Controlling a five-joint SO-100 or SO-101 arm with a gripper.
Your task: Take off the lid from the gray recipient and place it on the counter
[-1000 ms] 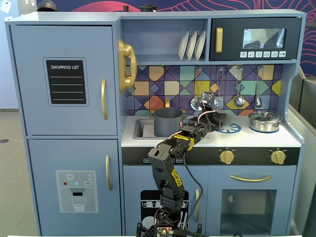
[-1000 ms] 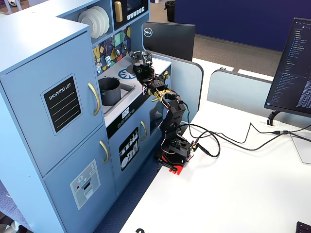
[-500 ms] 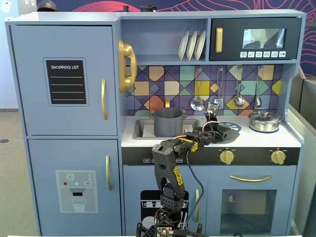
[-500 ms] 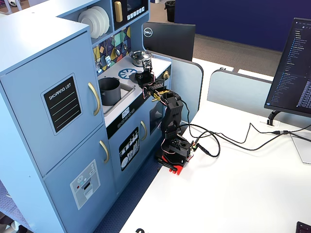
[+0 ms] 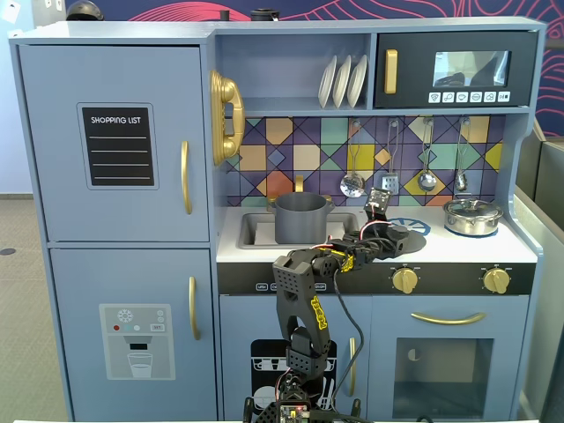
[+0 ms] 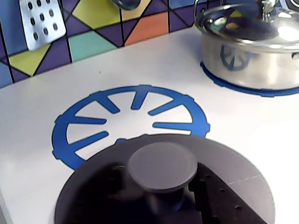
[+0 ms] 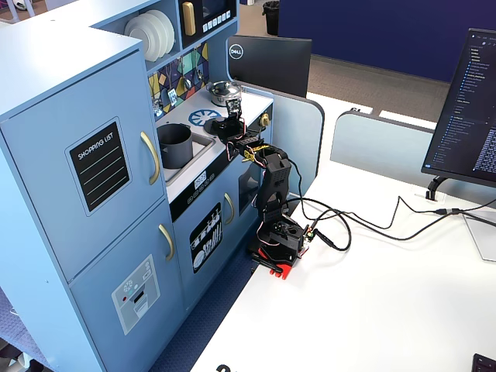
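Note:
The dark-gray lid (image 6: 236, 163) fills the bottom of the wrist view, its knob (image 6: 162, 167) between my black fingers (image 6: 219, 198). My gripper (image 6: 161, 198) is open around the knob. The lid lies over the near edge of the blue printed burner (image 6: 93, 121) on the pale counter (image 6: 32, 107); I cannot tell whether it touches. In a fixed view the lid (image 5: 412, 238) sits low over the counter (image 5: 458, 249) under my gripper (image 5: 388, 231). The gray pot (image 5: 300, 218) stands open in the sink, left of the gripper; it also shows in the other fixed view (image 7: 176, 145).
A shiny silver pot (image 6: 252, 51) with its lid stands on a second burner at the counter's right, also in a fixed view (image 5: 472, 216). Utensils (image 5: 352, 183) hang on the tiled backsplash. The recessed sink (image 5: 254, 231) holds the gray pot.

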